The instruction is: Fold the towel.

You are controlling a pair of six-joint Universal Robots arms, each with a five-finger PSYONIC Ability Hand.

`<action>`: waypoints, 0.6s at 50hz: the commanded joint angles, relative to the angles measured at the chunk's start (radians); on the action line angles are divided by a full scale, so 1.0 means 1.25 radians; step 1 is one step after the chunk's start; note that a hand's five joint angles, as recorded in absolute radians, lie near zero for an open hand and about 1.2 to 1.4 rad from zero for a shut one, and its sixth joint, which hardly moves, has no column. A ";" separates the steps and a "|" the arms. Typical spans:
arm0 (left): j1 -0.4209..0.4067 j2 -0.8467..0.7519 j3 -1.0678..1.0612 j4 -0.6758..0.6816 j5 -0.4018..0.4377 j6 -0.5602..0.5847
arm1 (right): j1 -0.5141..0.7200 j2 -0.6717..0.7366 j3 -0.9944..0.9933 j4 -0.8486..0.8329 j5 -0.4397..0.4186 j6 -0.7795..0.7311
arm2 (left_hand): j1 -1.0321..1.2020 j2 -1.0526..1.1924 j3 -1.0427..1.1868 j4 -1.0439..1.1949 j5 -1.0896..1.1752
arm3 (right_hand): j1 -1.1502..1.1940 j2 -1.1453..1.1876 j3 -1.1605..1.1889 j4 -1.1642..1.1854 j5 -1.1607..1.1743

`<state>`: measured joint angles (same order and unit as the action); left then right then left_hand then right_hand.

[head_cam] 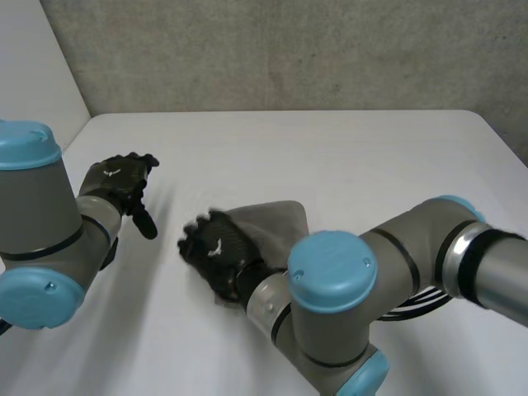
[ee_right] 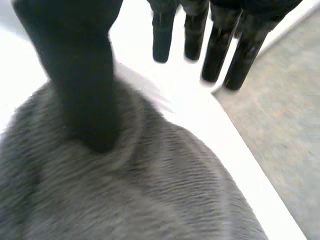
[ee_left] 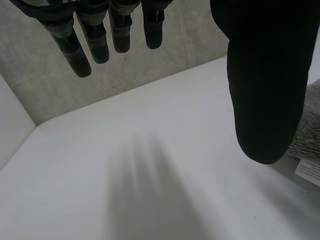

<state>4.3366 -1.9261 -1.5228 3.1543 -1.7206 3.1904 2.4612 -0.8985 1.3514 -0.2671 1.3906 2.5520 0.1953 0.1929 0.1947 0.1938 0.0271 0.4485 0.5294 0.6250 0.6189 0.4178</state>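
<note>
A grey towel (head_cam: pixel 276 218) lies folded in the middle of the white table (head_cam: pixel 346 157), partly hidden by my right arm. My right hand (head_cam: pixel 216 252) is over the towel's left part, open, palm down. In the right wrist view the towel (ee_right: pixel 125 200) lies under the palm, the thumb (ee_right: pixel 85 75) hangs just above it, and the straight fingers (ee_right: pixel 217 50) reach past its edge. My left hand (head_cam: pixel 115 183) hovers open over bare table, left of the towel and apart from it. In the left wrist view its thumb (ee_left: pixel 265 75) hides part of the towel's edge (ee_left: pixel 311 132), where a white label (ee_left: pixel 310 172) shows.
A grey concrete wall (head_cam: pixel 289 49) stands behind the table. The table's edge (ee_right: pixel 235 130) runs close beyond my right fingertips. Bare white table (ee_left: pixel 125 165) spreads under my left hand.
</note>
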 commanded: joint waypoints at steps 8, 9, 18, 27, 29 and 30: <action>-0.114 -0.027 0.133 -0.007 0.030 -0.016 | -0.152 -0.232 0.081 0.153 0.139 0.425 | 0.019 0.021 0.020 0.021 0.014 | -0.219 -0.284 -0.360 -0.355 -0.334; -0.136 -0.036 0.139 -0.007 0.030 -0.021 | -0.179 -0.233 0.077 0.191 0.138 0.469 | 0.019 0.021 0.020 0.021 0.014 | -0.219 -0.284 -0.360 -0.355 -0.334; -0.221 -0.155 0.146 -0.015 0.039 -0.033 | -0.259 -0.160 0.030 0.307 0.043 0.599 | 0.029 0.031 0.029 0.030 0.024 | -0.219 -0.284 -0.360 -0.355 -0.334; -0.190 -0.221 0.117 -0.049 0.014 -0.030 | -0.252 -0.040 -0.025 0.308 0.018 0.587 | 0.022 0.024 0.022 0.023 0.017 | -0.219 -0.284 -0.360 -0.355 -0.334; -0.179 -0.226 0.102 -0.049 0.012 -0.028 | -0.242 0.002 -0.040 0.303 0.024 0.537 | 0.024 0.026 0.024 0.025 0.019 | -0.219 -0.284 -0.360 -0.355 -0.334; -0.179 -0.226 0.101 -0.049 0.012 -0.028 | -0.242 0.002 -0.040 0.303 0.024 0.537 | 0.024 0.026 0.024 0.025 0.019 | -0.219 -0.284 -0.360 -0.355 -0.334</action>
<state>4.0768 -2.1848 -1.3623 3.1001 -1.6901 3.1508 2.1370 -0.9925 1.3389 0.1231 1.4117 3.2953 0.1968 0.1951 0.1965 0.1960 0.0271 0.2776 0.2642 0.2331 0.2506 0.0804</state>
